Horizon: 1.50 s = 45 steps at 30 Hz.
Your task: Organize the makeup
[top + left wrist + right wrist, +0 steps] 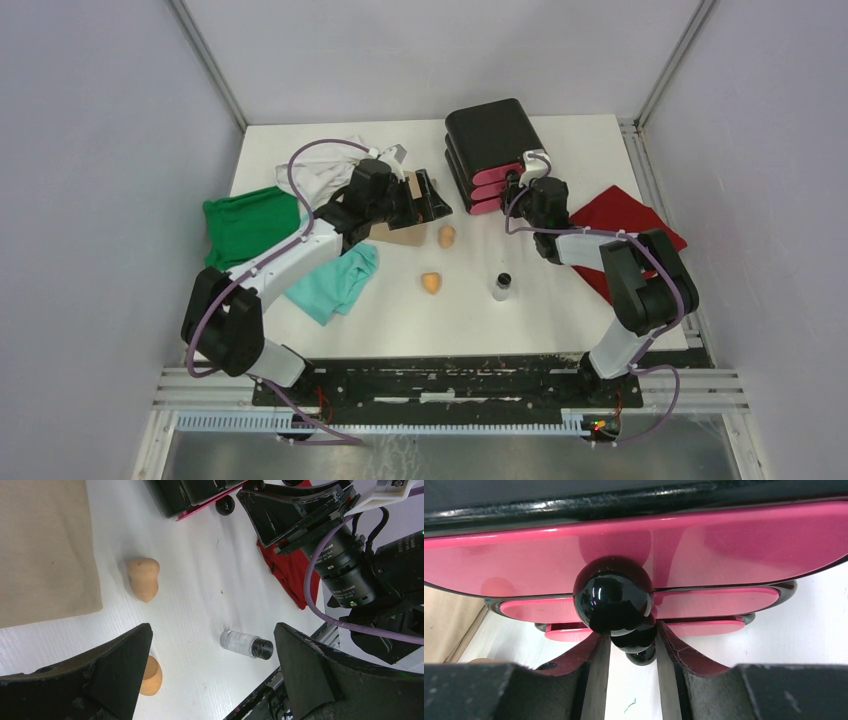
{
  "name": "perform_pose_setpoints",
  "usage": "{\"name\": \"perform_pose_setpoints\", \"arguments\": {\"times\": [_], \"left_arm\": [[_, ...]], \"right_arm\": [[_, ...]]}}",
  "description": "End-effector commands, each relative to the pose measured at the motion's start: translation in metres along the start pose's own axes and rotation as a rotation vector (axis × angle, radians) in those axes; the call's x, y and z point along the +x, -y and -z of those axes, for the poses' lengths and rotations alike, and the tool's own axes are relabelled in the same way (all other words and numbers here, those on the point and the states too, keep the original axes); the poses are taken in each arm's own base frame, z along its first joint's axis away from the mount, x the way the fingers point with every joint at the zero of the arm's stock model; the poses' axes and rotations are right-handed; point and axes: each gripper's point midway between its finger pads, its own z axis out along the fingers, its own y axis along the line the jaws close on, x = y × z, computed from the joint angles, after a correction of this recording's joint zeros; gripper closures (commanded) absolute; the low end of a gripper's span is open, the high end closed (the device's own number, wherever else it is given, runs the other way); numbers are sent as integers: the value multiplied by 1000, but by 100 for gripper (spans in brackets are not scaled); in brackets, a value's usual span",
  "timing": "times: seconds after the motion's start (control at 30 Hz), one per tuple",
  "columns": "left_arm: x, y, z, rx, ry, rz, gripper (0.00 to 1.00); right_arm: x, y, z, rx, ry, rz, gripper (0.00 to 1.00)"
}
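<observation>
Top view: two orange sponges (447, 236) and clear bottle (501, 287) lie loose on the worktop (560, 320); left wrist: left gripper (212, 632) gapes open over them; right wrist: right gripper (632, 634) pinches the black knob (634, 643) of a pink drawer (734, 545), so pull straight and level.

Bare table (560, 320) between 2 sponges (432, 283) and bottle (502, 287), drawer box (490, 140) walling the back, cloths (250, 225) crowding the left

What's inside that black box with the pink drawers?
Nothing inside can be seen. Only the black box, its pink drawer fronts and round black knobs show; jaws of the right gripper flank one knob. The drawers hide any contents.
</observation>
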Motion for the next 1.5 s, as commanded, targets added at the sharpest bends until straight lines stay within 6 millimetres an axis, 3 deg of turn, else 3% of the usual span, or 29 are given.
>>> {"name": "perform_pose_setpoints", "arguments": {"times": [0.0,0.17,0.47,0.73,0.8,0.83,0.87,0.93,1.17,1.37,1.47], "left_arm": [[-10,7,10,23,41,-47,1],[-9,5,10,16,41,-48,1],[-6,2,8,14,33,-46,1],[-4,3,9,20,32,-43,1],[-4,2,9,21,31,-41,1],[-4,3,9,23,30,-41,1],[-4,3,9,25,31,-40,1],[-3,3,8,25,29,-39,1],[-4,3,10,23,33,-47,1],[-2,1,12,18,25,-59,1],[2,-1,14,11,11,-69,1]], "right_arm": [[-36,-8,7,-24,104,-3,85],[-26,-5,28,-14,87,-5,90],[-6,5,81,32,46,-34,90],[6,8,114,63,2,-73,87],[6,10,118,75,-8,-74,78],[7,11,119,83,-16,-77,63],[6,12,120,86,-25,-77,54],[2,9,123,79,-36,-80,46],[-16,-5,153,26,-51,-158,34],[-3,-27,182,-48,-119,-254,34],[8,-40,195,-66,-178,-271,29]]}}
